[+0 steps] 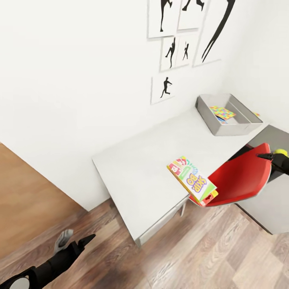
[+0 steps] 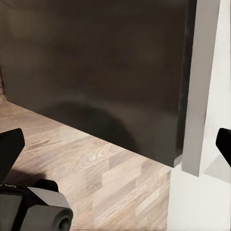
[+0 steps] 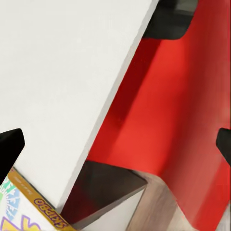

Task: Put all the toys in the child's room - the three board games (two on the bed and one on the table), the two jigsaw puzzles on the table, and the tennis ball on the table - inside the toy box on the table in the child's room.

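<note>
The green, red and yellow Skip-Bo board game (image 1: 192, 179) lies on the table (image 1: 148, 156), sticking out over its front edge beside the red chair (image 1: 241, 178). At the table's far end stands the light-grey toy box (image 1: 237, 129) with a jigsaw puzzle (image 1: 222, 112) inside. My right gripper (image 1: 269, 157) hovers over the chair, open and empty; its wrist view shows the Skip-Bo corner (image 3: 24, 211). A yellow-green tennis ball (image 1: 281, 152) peeks out just behind that gripper. My left gripper (image 1: 76, 241) hangs low over the wood floor, open.
The red chair seat (image 3: 187, 96) is tucked against the table's front edge. A dark panel (image 2: 96, 62) and a pale post (image 2: 202, 82) stand ahead of the left gripper. Black silhouette pictures (image 1: 172, 52) hang on the white wall. A grey surface (image 1: 269, 200) lies at the right.
</note>
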You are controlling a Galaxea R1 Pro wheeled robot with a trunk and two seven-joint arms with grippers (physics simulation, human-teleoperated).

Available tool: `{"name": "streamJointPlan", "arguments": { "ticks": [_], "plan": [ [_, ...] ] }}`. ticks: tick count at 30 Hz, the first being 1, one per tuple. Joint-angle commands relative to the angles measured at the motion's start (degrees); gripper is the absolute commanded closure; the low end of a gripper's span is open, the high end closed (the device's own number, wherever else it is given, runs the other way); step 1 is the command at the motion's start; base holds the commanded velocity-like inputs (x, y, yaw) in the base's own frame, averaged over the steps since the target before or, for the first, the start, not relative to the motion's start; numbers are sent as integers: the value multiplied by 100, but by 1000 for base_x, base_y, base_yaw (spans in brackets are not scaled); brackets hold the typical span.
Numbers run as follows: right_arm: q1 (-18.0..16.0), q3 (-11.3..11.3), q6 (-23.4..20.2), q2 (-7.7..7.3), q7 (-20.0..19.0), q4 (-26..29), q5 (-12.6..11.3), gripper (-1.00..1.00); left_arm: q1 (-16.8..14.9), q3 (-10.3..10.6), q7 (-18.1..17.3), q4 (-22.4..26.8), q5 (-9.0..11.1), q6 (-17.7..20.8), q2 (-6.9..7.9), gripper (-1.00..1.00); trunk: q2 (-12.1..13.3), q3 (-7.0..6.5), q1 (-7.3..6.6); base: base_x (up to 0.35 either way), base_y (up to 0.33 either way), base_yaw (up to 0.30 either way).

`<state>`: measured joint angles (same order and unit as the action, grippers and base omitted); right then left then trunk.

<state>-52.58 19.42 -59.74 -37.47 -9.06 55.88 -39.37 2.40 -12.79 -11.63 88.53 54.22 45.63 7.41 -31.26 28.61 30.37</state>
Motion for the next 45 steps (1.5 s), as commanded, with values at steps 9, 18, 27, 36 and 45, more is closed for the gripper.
{"name": "streamJointPlan", "arguments": {
  "ticks": [9,18,27,36,45],
  "plan": [
    [-7,9,-26,24,-97,31,55,-100,-24,-18,-25,-220,-1,28,10,-100,-7,6,2,0,5,-286],
    [-7,9,-26,31,-339,44,59,-100,-41,-31,-24,-383,9,30,17,-100,-7,6,2,0,152,-150],
    [-7,9,-26,46,-451,23,60,-100,-45,-38,-23,-426,10,28,20,-100,-7,6,2,0,260,-39],
    [-7,9,-26,46,-485,8,61,-100,-46,-41,-23,-438,10,26,22,-100,-7,6,2,0,294,-11],
    [7,9,-26,53,-570,-67,61,-100,-46,-127,-17,-446,0,25,19,-100,-7,6,2,0,304,-80]
  ]
}}
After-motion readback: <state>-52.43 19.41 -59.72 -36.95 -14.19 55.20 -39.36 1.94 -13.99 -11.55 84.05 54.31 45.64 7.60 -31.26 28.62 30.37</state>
